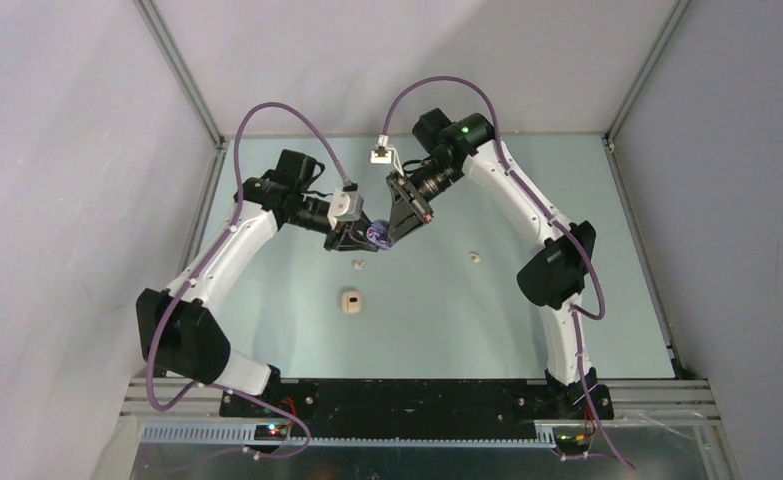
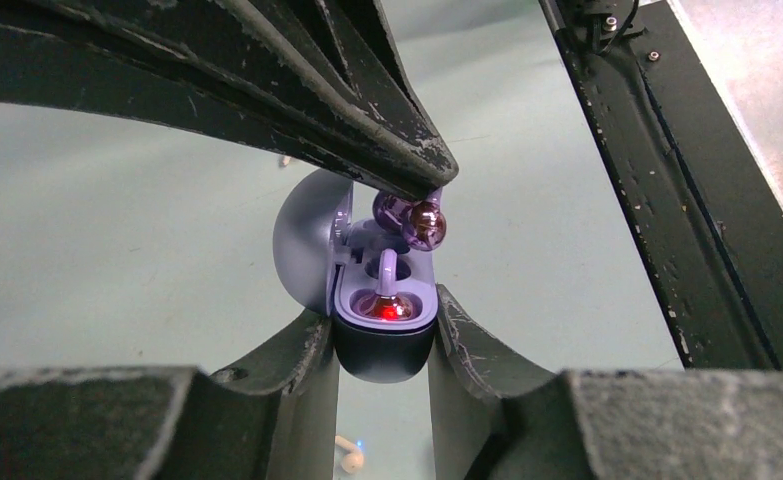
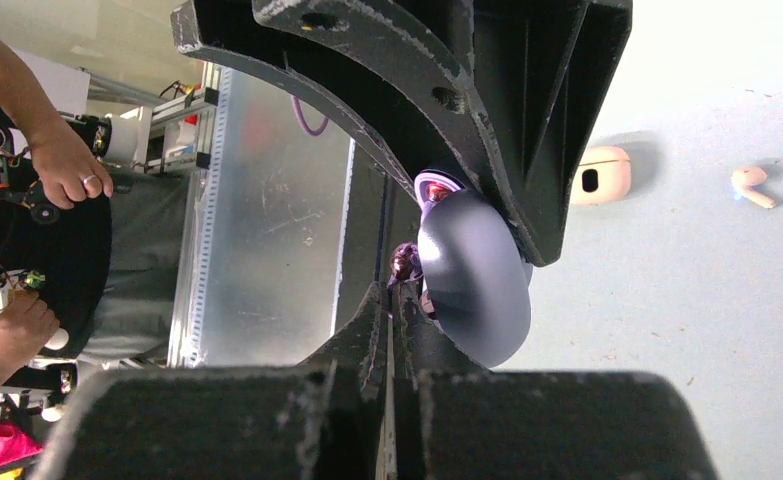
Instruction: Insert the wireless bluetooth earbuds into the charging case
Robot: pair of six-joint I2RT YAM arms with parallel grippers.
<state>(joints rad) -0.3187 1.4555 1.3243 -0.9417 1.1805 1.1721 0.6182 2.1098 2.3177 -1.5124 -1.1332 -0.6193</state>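
Note:
My left gripper [image 2: 385, 350] is shut on the dark base of a lilac charging case [image 2: 367, 270], held above the table with its lid open. One purple earbud [image 2: 387, 303] sits in the case's near socket and glows red. A second purple earbud [image 2: 422, 222] hangs just above the far socket, pinched at the tips of my right gripper [image 2: 435, 182]. In the right wrist view this earbud [image 3: 404, 262] shows beside the case's rounded lid [image 3: 472, 275]. In the top view both grippers meet at the case [image 1: 376, 236].
A cream case [image 1: 349, 301] lies on the green table, also visible in the right wrist view [image 3: 599, 175]. Two white earbuds lie loose: one [image 1: 359, 265] under the grippers, another [image 1: 474, 257] to the right. A person's hands [image 3: 62, 160] are beyond the near edge.

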